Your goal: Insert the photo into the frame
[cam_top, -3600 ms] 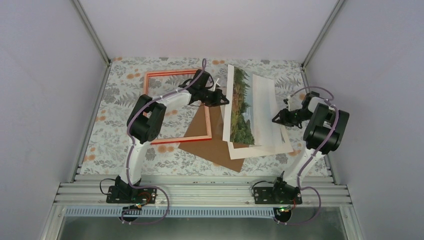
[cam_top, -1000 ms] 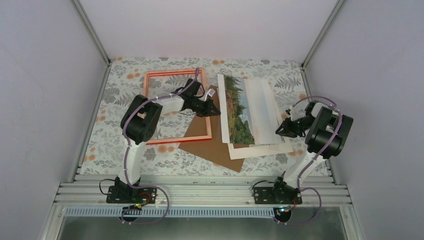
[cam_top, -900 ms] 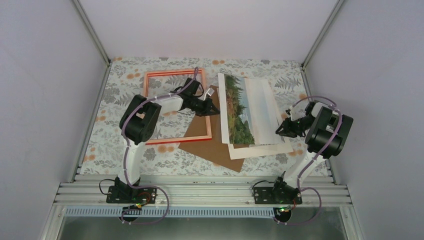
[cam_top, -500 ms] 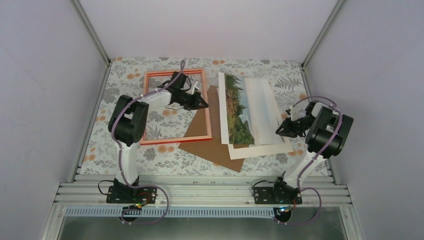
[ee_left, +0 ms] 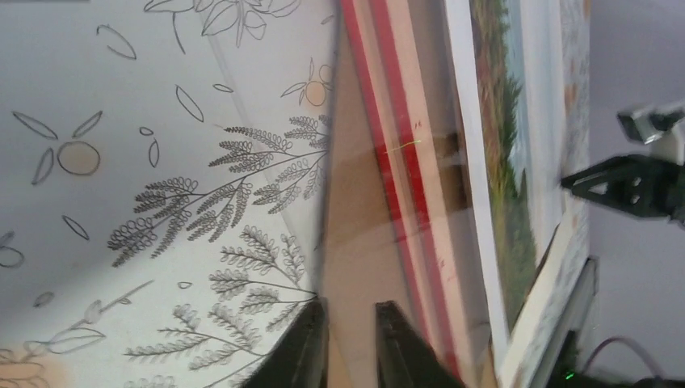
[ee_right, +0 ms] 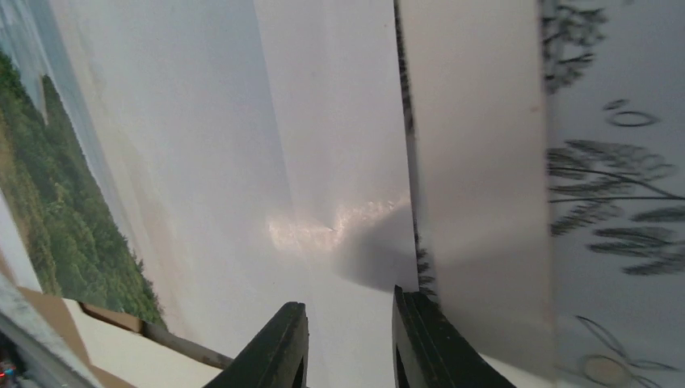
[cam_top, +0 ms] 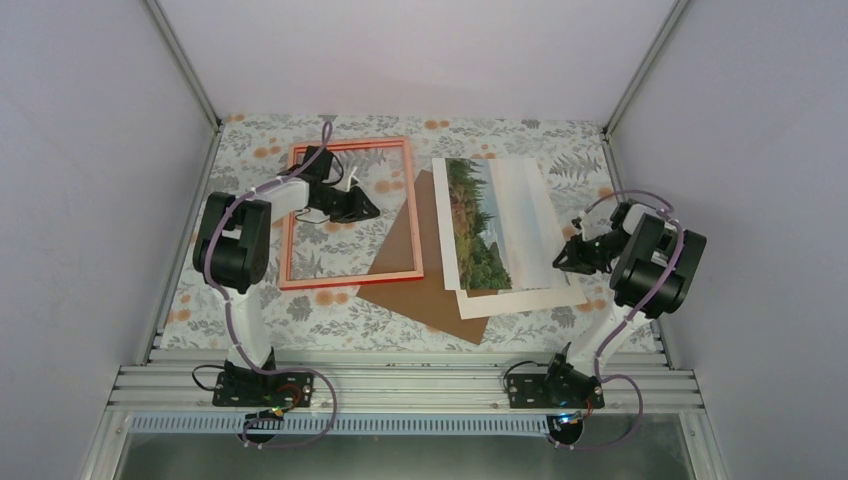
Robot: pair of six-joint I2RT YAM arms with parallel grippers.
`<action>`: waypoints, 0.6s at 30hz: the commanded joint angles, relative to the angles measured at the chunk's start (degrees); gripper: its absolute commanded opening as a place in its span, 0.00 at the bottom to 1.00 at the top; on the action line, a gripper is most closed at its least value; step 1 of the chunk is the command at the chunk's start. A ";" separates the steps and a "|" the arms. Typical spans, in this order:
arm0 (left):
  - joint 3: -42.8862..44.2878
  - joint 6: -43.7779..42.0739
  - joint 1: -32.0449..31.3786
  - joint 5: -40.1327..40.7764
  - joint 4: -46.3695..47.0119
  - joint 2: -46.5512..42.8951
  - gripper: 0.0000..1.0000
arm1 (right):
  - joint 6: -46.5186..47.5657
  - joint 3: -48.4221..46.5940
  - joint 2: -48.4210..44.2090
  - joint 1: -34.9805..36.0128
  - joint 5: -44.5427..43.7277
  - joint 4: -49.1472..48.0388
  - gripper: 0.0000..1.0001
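Thin red rectangular frame (cam_top: 350,143) flat at 10 o'clock on floral bench (cam_top: 240,165). Glossy landscape photo (cam_top: 490,220) at 2 o'clock, atop white mat (cam_top: 525,298) and brown board (cam_top: 420,290). Left tool (cam_top: 373,212) over frame's opening, jaws a slit apart, empty. Right tool (cam_top: 557,262) at photo's 3 o'clock edge, slightly parted; grip unclear. Strip of board between frame and photo.
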State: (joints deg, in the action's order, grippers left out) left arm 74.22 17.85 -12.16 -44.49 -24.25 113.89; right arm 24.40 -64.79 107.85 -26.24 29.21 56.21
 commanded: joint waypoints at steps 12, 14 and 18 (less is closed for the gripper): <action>-0.71 7.87 1.22 -6.56 19.62 5.63 0.50 | 3.78 -6.72 -9.28 3.24 7.28 0.88 0.34; -0.38 9.55 1.34 -7.15 22.32 6.85 0.50 | 3.56 -7.61 -9.30 3.66 7.80 1.13 0.34; 1.03 12.50 1.61 -7.63 24.97 9.57 0.57 | 3.33 -9.18 -9.32 4.53 8.98 1.77 0.34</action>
State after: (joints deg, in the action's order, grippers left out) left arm 73.08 26.41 -11.14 -49.93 -5.13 121.43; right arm 26.98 -71.90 99.63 -22.79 34.76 56.84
